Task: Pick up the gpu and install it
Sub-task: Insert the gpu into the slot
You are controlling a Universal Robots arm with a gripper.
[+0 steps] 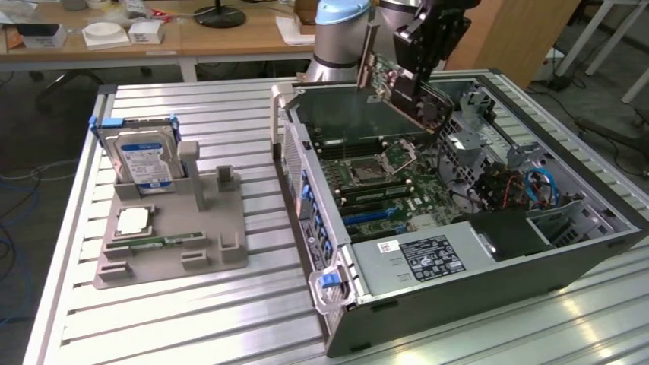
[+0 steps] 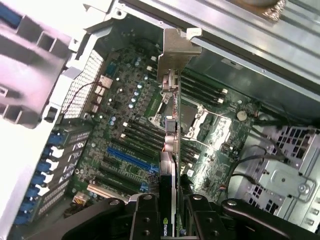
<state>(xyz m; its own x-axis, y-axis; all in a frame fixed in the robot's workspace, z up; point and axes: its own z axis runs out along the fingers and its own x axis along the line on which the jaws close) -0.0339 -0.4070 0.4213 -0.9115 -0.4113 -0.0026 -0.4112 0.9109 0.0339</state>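
The jaws are clamped on the gpu, holding the card on edge and tilted in the air, clear of the slots, above the motherboard of the open computer case that stands on the slatted desk.

The arm runs off the exterior view's top edge. The gripper hides the gpu where it's clamped. Print on the power supply label is too small to read.
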